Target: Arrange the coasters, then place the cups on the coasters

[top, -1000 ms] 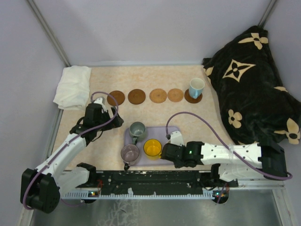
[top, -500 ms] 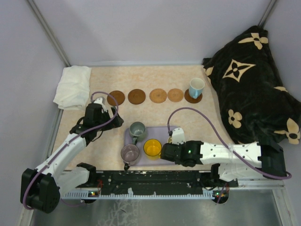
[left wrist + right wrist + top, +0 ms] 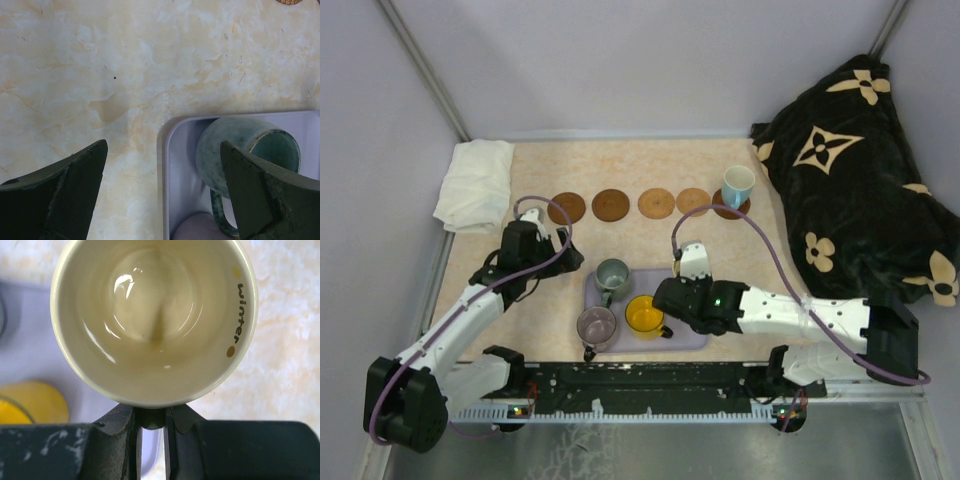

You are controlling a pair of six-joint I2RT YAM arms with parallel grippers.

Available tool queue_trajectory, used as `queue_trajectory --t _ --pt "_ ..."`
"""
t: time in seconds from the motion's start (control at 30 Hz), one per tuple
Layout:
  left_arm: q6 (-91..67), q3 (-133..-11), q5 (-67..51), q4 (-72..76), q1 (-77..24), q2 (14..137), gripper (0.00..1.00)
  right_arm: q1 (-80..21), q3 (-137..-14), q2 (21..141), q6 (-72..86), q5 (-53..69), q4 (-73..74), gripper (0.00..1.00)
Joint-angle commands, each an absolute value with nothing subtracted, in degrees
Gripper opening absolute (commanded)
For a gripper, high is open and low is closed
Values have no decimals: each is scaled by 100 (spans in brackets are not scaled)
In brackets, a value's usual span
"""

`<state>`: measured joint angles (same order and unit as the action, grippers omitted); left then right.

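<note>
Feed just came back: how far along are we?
Done: five coasters lined up, blue-white cup on the rightmost. In hand: cream cup pinched by the right fingers. Left: grey-green cup, mauve cup and yellow cup on the tray; four coasters bare.

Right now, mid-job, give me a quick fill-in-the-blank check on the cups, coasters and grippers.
1. The right gripper is shut on the cream cup, which reads ___ inside its rim.
2. The mauve cup, grey-green cup and orange-yellow cup all stand on the lavender ___.
3. In the top view, the white-and-blue cup stands on the ___ coaster of the row.
4. The left gripper has its jaws ___.
Missing words: winter; tray; rightmost; open.
</note>
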<state>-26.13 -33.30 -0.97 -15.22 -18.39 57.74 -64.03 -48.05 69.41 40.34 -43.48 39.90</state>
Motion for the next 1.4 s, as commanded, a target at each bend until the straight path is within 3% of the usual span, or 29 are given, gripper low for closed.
queue_trajectory --t 0.0,0.2,0.63,1.37 --pt "-2619 -3254 -222 -1266 -1857 5835 100 -5303 -5225 6984 2551 -4147 2075 0" --pt "-2605 -3260 -261 -1103 -1863 6075 100 -4327 -5919 7851 1772 -3500 1439 0" --pt "-2534 -3415 -299 -994 -1863 6412 100 -3236 -7540 9938 1479 -2853 1246 0" --pt "-2549 -3401 -325 -983 -1862 6583 100 -2780 -7903 10527 1441 -2358 1093 0"
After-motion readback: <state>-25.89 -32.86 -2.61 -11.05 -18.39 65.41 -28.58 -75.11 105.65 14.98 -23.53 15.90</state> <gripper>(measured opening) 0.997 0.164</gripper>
